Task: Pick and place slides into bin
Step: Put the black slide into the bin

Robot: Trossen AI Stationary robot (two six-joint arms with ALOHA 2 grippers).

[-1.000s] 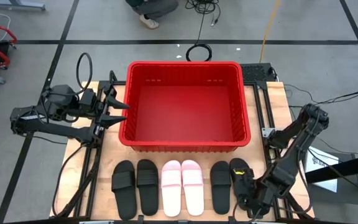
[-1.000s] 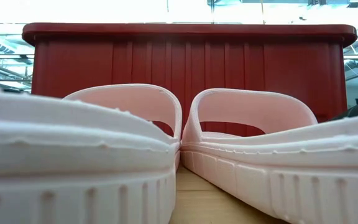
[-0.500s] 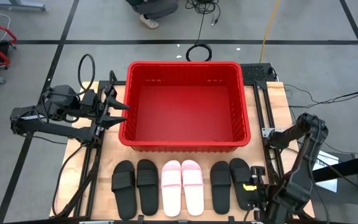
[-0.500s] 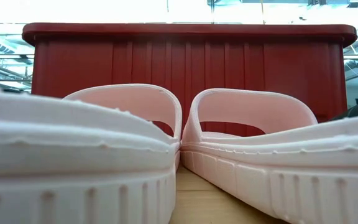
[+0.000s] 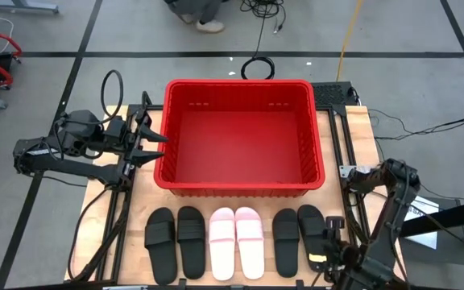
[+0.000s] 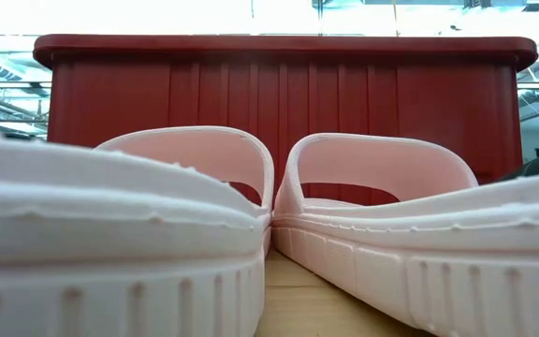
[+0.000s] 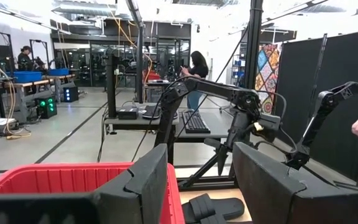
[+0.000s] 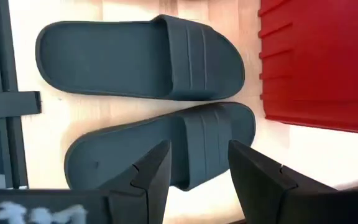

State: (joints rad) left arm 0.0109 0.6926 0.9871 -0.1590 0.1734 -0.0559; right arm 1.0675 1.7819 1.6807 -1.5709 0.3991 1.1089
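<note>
six slides lie in a row on the surface, just in front of the empty red bin. the right hand hangs spread over the outermost black slide, holding nothing. best to lower straight, pinch its strap squarely, then lift clear of the rim. the left hand waits spread beside the bin.

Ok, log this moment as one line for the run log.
bin: empty | slides: six in row on table | right gripper: open, over outer black slide | left gripper: open, waiting beside bin
</note>
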